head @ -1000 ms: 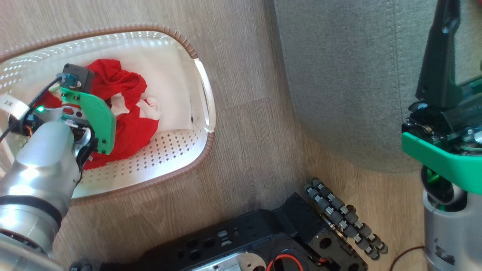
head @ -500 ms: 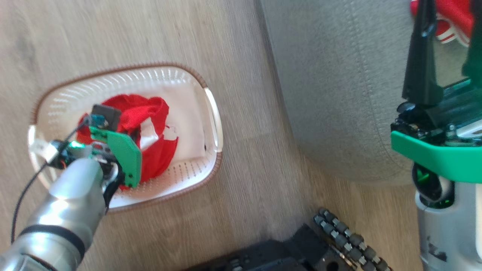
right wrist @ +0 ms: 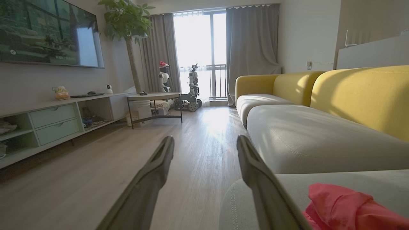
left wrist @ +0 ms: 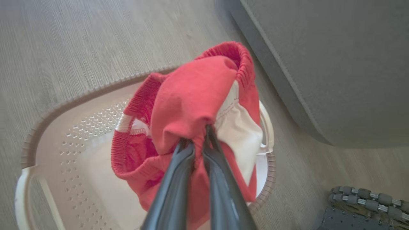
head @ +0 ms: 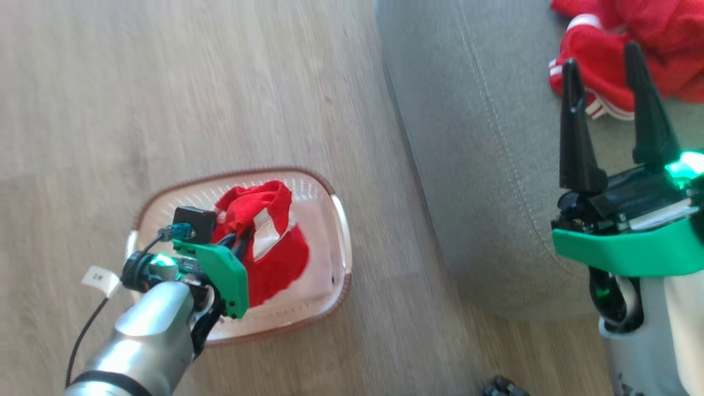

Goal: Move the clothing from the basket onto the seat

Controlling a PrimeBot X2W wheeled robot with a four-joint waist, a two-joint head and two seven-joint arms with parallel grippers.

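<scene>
While my left end effector [left wrist: 195,135] clamps the red clothing [left wrist: 191,95], its length drapes down into the basket [left wrist: 80,95]; my right end effector [head: 600,55] is spread wide above the seat [head: 484,165].

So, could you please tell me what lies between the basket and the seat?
Just bare wooden floor lies between the basket and the seat; the head view shows nothing on that strip.
</scene>
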